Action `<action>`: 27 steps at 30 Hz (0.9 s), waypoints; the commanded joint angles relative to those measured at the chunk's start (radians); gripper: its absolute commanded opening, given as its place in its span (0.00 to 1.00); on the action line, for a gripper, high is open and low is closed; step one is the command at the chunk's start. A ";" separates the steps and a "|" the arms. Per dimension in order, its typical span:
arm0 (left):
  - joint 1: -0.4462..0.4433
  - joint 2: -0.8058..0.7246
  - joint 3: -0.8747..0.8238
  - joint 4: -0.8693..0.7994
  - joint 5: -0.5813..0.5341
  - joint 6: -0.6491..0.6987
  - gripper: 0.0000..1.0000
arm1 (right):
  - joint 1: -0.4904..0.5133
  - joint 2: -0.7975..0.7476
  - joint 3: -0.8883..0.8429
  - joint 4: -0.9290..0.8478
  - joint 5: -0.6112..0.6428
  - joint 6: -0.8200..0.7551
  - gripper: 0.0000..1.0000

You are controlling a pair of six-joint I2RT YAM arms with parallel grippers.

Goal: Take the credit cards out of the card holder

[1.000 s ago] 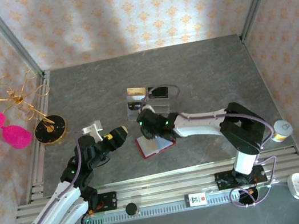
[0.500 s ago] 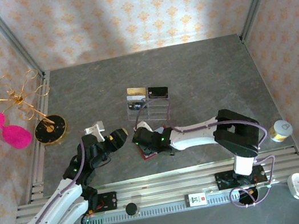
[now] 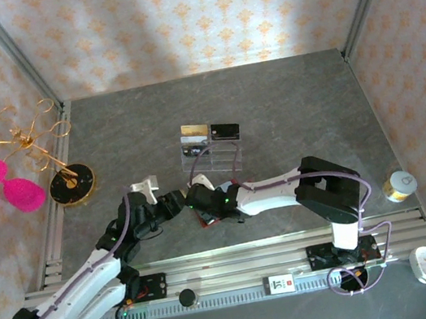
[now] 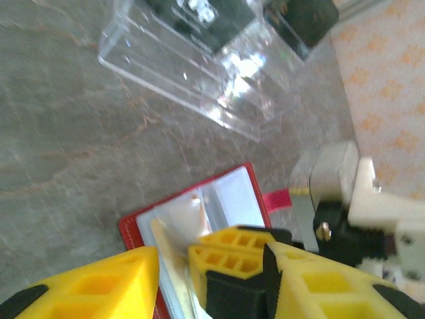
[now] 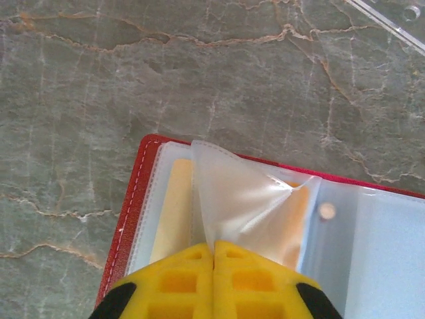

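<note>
The red card holder [image 3: 209, 220] lies open on the grey table in front of both arms, its clear sleeves facing up. My right gripper [image 5: 214, 249] is shut on one clear sleeve [image 5: 246, 199] and lifts it into a peak. A pale yellow credit card [image 5: 172, 212] sits in the sleeve at the left of the holder [image 5: 131, 206]. My left gripper [image 4: 211, 256] is open just over the card holder [image 4: 136, 222], its jaws apart on either side of the right gripper's fingertips [image 4: 232, 259]. The pale card edge [image 4: 163, 246] shows between them.
A clear acrylic stand [image 3: 210, 153] with a gold card [image 3: 194, 132] and a black card [image 3: 225, 132] stands just behind the holder. It also appears in the left wrist view [image 4: 192, 60]. A gold wire stand [image 3: 29, 146] is at far left. A yellow jar [image 3: 398, 186] is at right.
The right gripper slid left and nearer, then shut on the sleeve. The left gripper moved right up to the holder and its jaws narrowed. The holder shifted slightly left.
</note>
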 commanded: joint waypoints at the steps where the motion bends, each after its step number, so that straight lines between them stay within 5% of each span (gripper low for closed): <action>1: -0.052 0.054 -0.017 0.104 0.002 -0.016 0.36 | -0.006 -0.055 -0.037 0.055 -0.001 0.079 0.00; 10: -0.076 0.223 -0.001 0.208 0.030 -0.013 0.00 | -0.016 -0.140 -0.112 0.163 -0.024 0.234 0.00; 13: -0.086 0.294 0.026 0.204 0.032 0.002 0.00 | -0.017 -0.164 -0.129 0.170 -0.011 0.246 0.00; 20: -0.130 0.476 0.113 0.209 0.064 0.043 0.00 | -0.016 -0.297 -0.214 0.167 0.112 0.313 0.40; 27: -0.226 0.581 0.220 0.176 0.048 0.077 0.05 | -0.020 -0.463 -0.306 0.082 0.241 0.355 0.42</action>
